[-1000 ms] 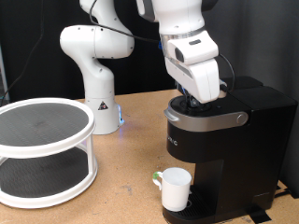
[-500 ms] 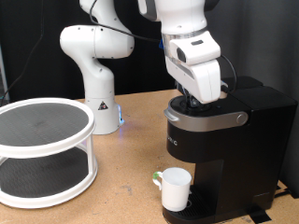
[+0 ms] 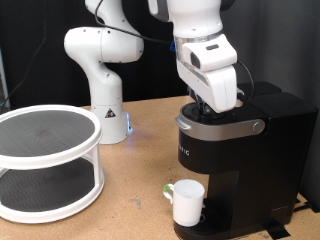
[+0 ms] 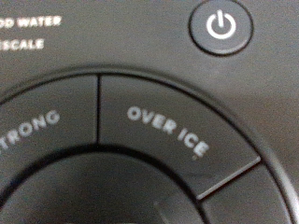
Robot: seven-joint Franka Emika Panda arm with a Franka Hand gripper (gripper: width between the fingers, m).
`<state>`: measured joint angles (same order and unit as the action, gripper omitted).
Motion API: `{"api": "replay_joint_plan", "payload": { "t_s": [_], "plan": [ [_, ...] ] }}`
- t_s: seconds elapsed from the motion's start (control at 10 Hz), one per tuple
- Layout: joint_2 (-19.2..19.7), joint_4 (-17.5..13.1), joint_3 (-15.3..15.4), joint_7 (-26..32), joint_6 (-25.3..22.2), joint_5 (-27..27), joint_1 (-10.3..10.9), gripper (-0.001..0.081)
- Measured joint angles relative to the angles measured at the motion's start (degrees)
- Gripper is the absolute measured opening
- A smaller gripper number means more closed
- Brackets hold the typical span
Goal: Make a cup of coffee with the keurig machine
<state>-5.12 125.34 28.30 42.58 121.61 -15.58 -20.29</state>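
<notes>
White wire and mesh make up the two-tier round rack (image 3: 45, 160), standing well off to the exterior view's left of the pincer (image 3: 212, 106), with the base and shoulder of this same white robot arm (image 3: 100, 70) behind it on the wooden table (image 3: 140, 180). Further right, the pincer is down on the top of the keurig machine (image 3: 235, 160), its fingertips hidden against the control panel, so I cannot tell how far apart they stand; nothing shows between them. The wrist view is filled by that panel: a curved key marked STRONG (image 4: 37, 126), then one marked OVER ICE (image 4: 173, 129), then the round power button (image 4: 220, 27), all very close, which suggests the tip is at or just above the brew keys. The lid appears to be closed.

Directly below the pincer, at the machine's foot, the cup (image 3: 188, 203) sits upright on the drip tray under the spout, handle turned toward the exterior view's left.

The cup, I judge, is stiff glazed ceramic: light enough for this arm, but slick and breakable. It would be best taken across the rim wall or by the handle, with firm, square contact. The machine is heavy and rigid and its keys likely want only a short, straight push.
</notes>
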Motion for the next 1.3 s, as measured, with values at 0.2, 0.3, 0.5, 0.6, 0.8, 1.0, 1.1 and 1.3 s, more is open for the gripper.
{"api": "replay_joint_plan", "payload": {
  "t_s": [0.2, 0.3, 0.5, 0.6, 0.8, 1.0, 1.1, 1.3],
  "plan": [
    [0.5, -0.7, 0.0, 0.0, -1.0, 0.3, 0.0, 0.0006],
    [0.6, -0.8, 0.0, 0.0, -1.2, 0.3, 0.0, 0.0006],
    [0.7, -1.0, 0.0, 0.0, -1.4, 0.5, 0.0, 0.0006],
    [0.8, -1.0, 0.0, 0.0, -1.6, 0.8, 0.0, 0.0006],
    [0.8, -1.3, 0.0, -0.8, -2.3, 2.4, 0.0, 0.0006],
    [0.8, -1.3, 0.0, -1.5, -2.4, 3.0, 0.0, 0.0006],
    [0.8, -1.3, 0.0, -1.5, -2.4, 3.0, 0.0, 0.0006],
    [0.8, -1.3, 0.0, -1.5, -2.4, 3.0, 0.0, 0.0006]
  ]
}}
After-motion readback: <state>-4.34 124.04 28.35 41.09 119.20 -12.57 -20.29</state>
